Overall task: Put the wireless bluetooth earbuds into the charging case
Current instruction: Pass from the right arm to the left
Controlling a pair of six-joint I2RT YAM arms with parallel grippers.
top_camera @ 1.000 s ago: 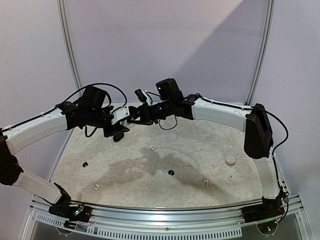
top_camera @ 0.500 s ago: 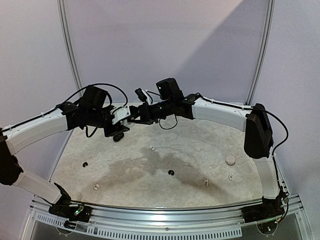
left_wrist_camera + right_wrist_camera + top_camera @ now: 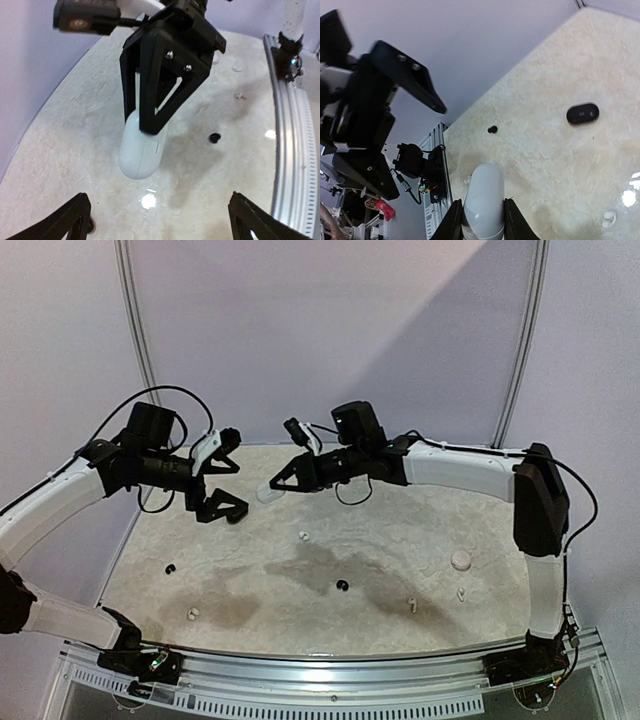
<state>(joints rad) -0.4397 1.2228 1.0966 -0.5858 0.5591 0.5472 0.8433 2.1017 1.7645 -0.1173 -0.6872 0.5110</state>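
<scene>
My right gripper [image 3: 283,483] is shut on a white charging case [image 3: 269,493], held in the air over the back of the table. The case [image 3: 142,150] hangs rounded end down and looks closed. From the right wrist it [image 3: 484,197] sits squeezed between both fingers [image 3: 454,220]. My left gripper [image 3: 231,472] stands wide open just left of it, apart from it, with nothing between its fingertips [image 3: 75,220]. Earbuds lie scattered on the table: a white one [image 3: 304,536], a black one [image 3: 342,585] and another black one [image 3: 170,567].
More white buds lie near the front [image 3: 192,614], [image 3: 412,604], [image 3: 461,593]. A round white pebble-like item [image 3: 460,560] sits at the right. A black case [image 3: 582,113] lies on the marbled table [image 3: 400,530]. Metal rail [image 3: 330,665] along the near edge.
My left gripper has opened wide, let go of the white case and drawn back to the left. The right gripper keeps the case and has shifted slightly right.
</scene>
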